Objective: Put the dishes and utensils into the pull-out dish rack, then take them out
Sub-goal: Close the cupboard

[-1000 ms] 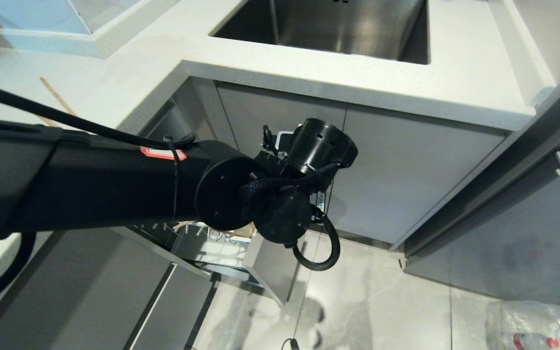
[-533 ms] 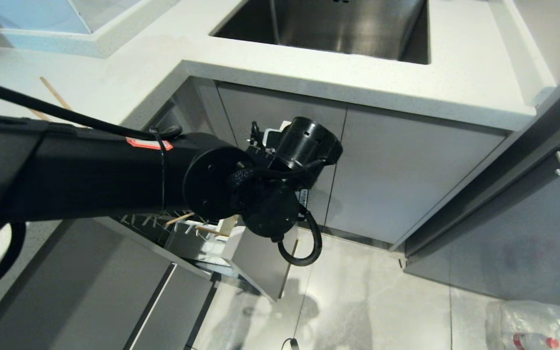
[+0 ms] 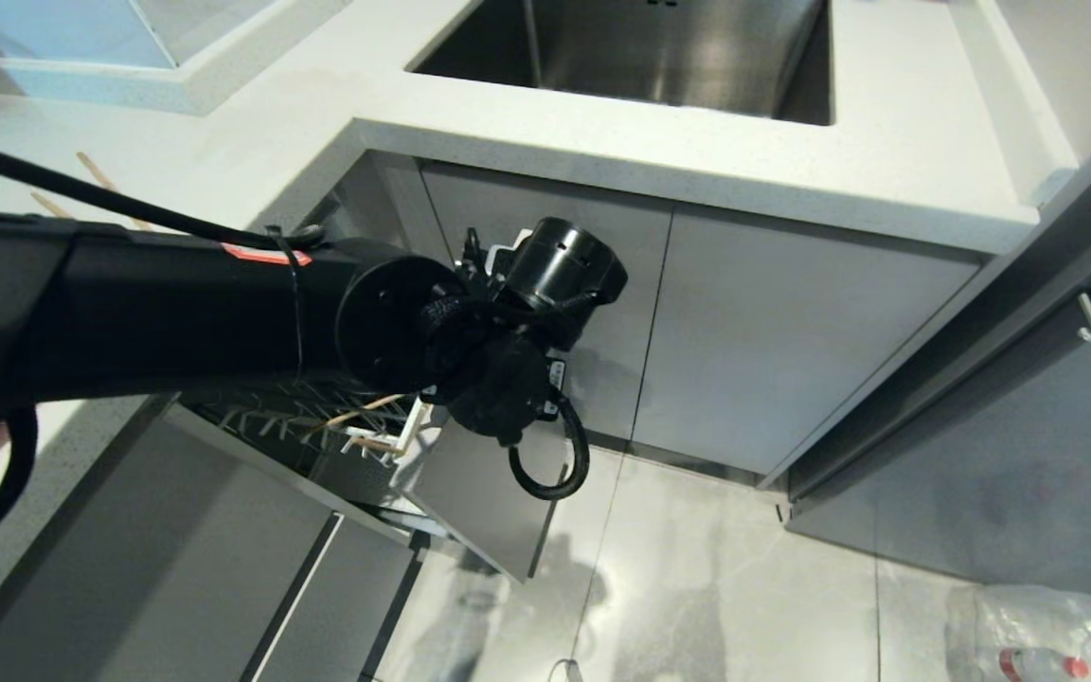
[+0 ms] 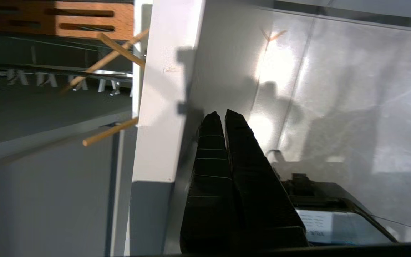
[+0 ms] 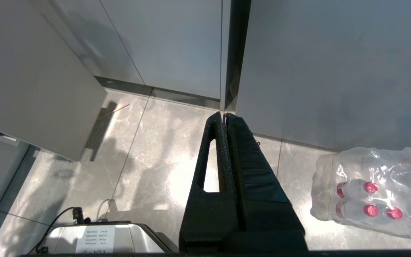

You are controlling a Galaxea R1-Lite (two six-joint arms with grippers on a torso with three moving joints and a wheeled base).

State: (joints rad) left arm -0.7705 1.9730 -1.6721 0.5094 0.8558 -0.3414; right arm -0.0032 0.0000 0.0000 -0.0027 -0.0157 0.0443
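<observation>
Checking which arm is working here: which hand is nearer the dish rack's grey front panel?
Left. The left hand is shut, right at the grey front panel; the right hand hangs shut over the floor, away from it.

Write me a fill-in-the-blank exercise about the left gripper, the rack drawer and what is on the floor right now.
1. The left gripper has its fingers ____, with nothing between them.
2. The left gripper's tips are beside the ____ front panel of the pull-out dish rack.
3. The wooden chopsticks sticking up in the rack number ____.
4. On the floor by the right gripper lies a wrapped pack of bottles with ____ caps.

Missing words: shut; grey; two; red
</observation>
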